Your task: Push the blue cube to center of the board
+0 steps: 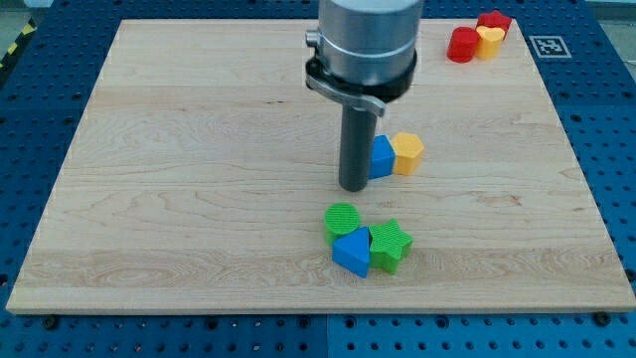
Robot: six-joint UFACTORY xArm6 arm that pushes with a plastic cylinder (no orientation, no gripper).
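Note:
The blue cube (382, 157) sits right of the board's middle, touching a yellow-orange block (407, 153) on its right side. My tip (354, 186) is at the cube's left side, right against it or nearly so; the rod hides part of the cube. The wooden board (179, 179) fills most of the view.
Below the tip lies a cluster: a green cylinder (343, 219), a blue triangular block (352, 251) and a green star (390, 244). At the view's top right are a red cylinder (462, 45), a yellow block (488, 40) and a red block (495, 20).

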